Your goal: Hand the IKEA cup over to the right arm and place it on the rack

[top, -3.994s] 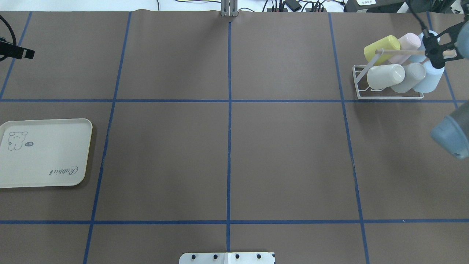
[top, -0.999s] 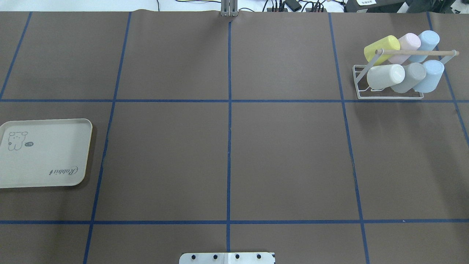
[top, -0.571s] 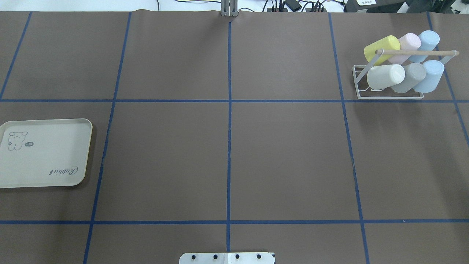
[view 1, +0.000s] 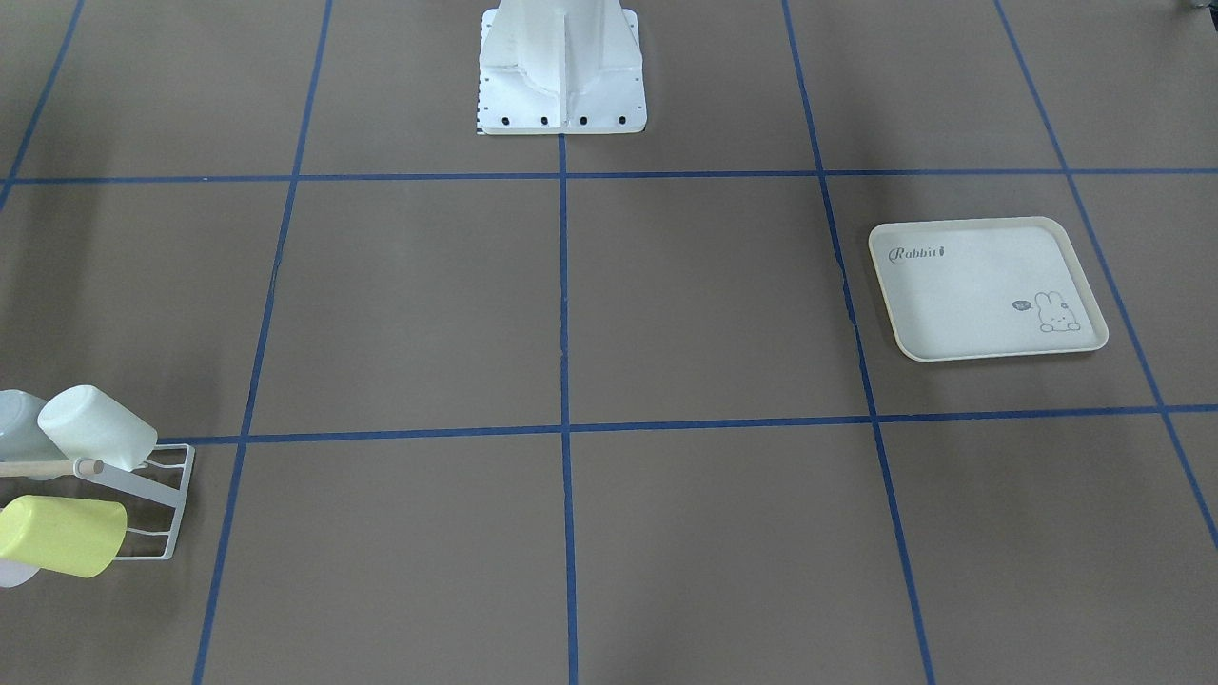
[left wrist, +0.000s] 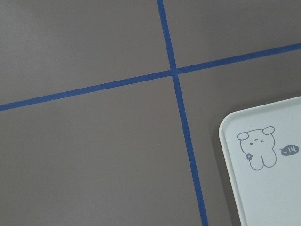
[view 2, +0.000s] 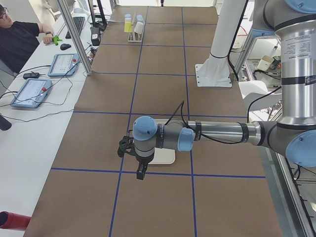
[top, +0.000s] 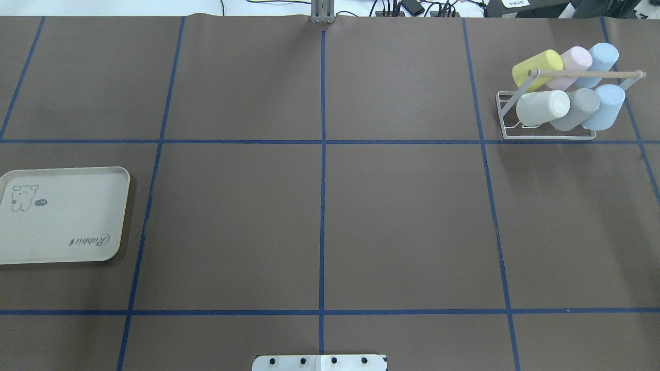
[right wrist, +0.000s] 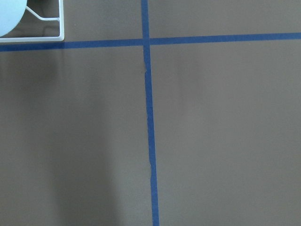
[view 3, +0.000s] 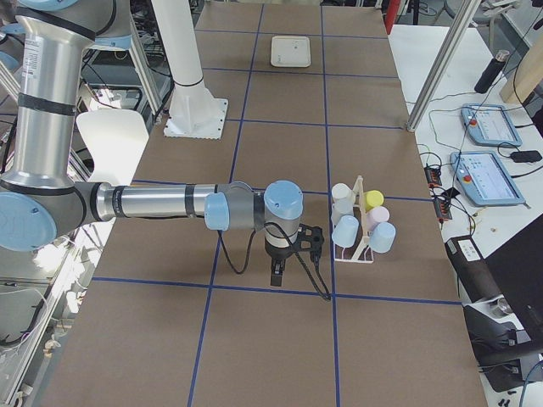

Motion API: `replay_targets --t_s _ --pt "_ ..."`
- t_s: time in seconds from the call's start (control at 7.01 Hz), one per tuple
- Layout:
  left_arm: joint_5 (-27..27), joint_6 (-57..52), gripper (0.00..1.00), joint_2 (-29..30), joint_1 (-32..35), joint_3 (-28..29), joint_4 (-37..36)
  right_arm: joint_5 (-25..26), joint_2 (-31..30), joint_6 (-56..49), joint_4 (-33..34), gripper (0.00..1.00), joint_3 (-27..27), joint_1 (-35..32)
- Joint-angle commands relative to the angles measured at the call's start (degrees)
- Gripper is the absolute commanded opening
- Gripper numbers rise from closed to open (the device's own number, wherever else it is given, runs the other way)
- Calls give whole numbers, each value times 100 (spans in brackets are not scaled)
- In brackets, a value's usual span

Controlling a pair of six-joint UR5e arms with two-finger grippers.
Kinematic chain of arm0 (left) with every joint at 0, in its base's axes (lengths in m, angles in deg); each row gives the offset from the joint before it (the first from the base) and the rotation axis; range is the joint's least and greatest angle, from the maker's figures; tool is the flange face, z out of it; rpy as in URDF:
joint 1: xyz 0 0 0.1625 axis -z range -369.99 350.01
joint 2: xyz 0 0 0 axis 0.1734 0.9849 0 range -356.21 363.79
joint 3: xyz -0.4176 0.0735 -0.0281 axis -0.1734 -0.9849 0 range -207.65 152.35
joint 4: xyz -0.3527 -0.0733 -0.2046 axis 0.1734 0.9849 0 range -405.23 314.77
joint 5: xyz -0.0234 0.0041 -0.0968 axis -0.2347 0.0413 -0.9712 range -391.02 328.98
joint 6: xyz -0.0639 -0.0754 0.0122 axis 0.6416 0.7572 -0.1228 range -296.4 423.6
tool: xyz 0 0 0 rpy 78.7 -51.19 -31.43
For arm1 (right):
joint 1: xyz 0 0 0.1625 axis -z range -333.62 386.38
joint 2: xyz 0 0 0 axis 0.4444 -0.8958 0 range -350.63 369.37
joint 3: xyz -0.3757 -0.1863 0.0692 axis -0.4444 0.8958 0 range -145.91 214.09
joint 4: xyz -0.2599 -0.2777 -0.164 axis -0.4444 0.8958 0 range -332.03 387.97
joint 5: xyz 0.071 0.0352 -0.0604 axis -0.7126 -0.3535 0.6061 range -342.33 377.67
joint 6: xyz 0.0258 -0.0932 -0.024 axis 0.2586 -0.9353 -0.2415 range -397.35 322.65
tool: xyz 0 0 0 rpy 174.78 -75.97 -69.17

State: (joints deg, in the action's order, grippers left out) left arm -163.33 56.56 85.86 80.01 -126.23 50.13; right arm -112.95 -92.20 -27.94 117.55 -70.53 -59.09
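Shows six cups [top: 541,107] sitting on the rack [top: 546,135]. Finds right fingers [view 3: 277,275] near the rack, left fingers [view 2: 140,174] well apart from it, by the tray [top: 62,216]. Cannot tell how open either is, but finds neither holding anything.

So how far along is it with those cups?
It looks finished, or nearly so. Done: six cups sit on the rack, and the tray lies bare. In hand: nothing, as no cup shows at the left gripper or the right gripper. Left: no loose cup is visible on the table, so probably nothing.
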Motion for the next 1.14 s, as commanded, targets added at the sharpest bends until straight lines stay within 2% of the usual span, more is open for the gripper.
replay_targets --t_s 0.0,1.0 --pt "-5 10 100 -6 1 5 0 -42 32 9 -10 100 -41 4" --pt "3 1 100 -33 1 5 -9 -34 41 9 -36 100 -198 4"
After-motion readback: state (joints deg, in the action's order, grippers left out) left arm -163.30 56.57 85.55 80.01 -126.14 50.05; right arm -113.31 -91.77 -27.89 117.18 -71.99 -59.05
